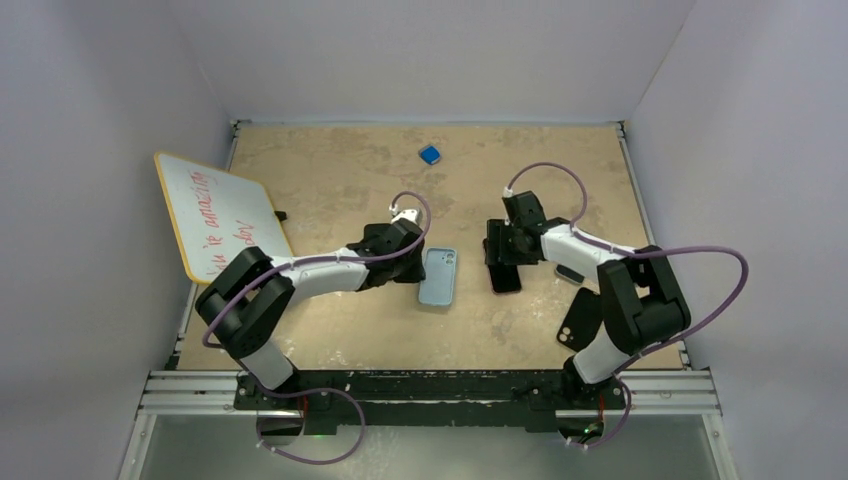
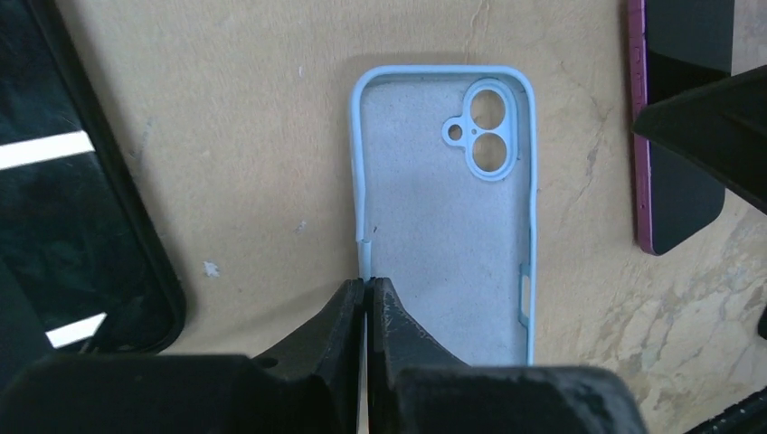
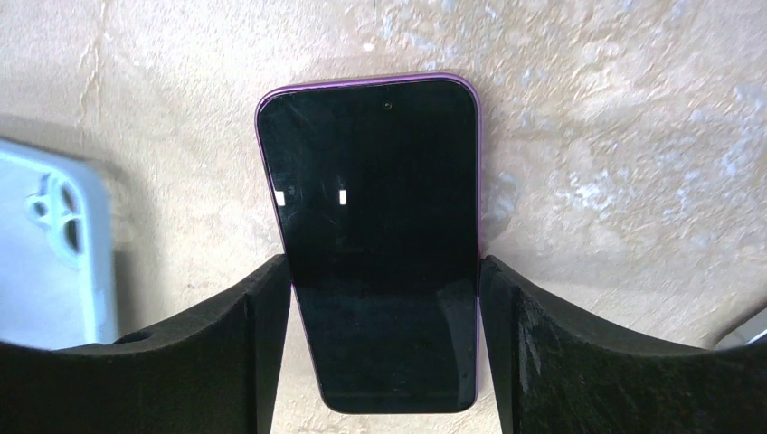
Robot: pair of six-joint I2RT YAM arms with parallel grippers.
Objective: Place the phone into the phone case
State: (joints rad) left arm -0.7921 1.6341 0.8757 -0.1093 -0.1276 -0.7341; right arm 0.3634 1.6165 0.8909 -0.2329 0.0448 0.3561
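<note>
The phone case [image 2: 443,235] lies open side up on the desk [image 1: 330,170]. The left end effector [image 2: 366,291] is closed tight, and the case's thin left wall seems to run up between its tips. Just beside it to the right lies the phone [image 3: 380,226], screen up. The right end effector [image 3: 384,271] stands fairly wide, with a finger against each long edge. I can't tell whether the phone is off the desk yet.

What worries me is that pinch on the case. It's a narrow hold on a soft rim, so a push from the phone could bend the wall, swing the case around, or pull it free. The left fingers also sit right on the edge where the phone has to seat, so that side may stay proud until they let go. The phone's edges look glossy, so it could slip or tip as it travels. The two arms are close, and the wrists might bump over the case.
</note>
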